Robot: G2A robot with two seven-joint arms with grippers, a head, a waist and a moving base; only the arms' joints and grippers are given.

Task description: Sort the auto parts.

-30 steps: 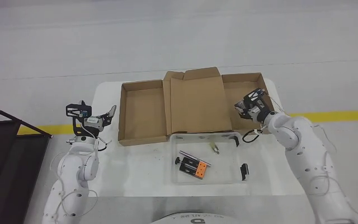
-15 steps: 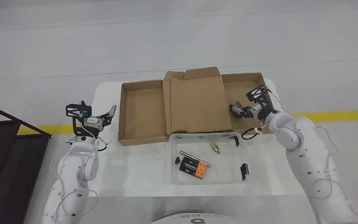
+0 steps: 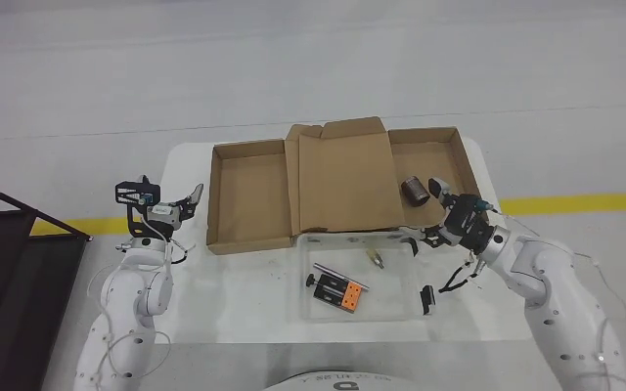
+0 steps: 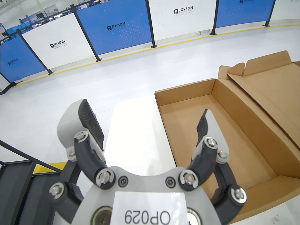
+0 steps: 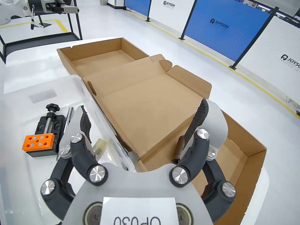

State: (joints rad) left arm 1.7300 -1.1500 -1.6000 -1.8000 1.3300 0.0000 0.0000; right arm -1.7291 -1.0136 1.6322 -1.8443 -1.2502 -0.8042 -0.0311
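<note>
Item: short dark-brown cylindrical part (image 3: 414,189), lying in cardboard box (image 3: 431,156), upper right of frame. Right gripper (image 3: 435,209), left gripper (image 3: 159,194): spread wide, empty.

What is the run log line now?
left gripper open | right gripper open, near box | brown cylinder in box, right section | clamp in tray

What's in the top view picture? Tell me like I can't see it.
A robot's right hand hangs open at the edge of a cardboard box with a dark round part lying inside. A clear tray holds a small orange-and-black clamp; the left hand is open beside the box.
</note>
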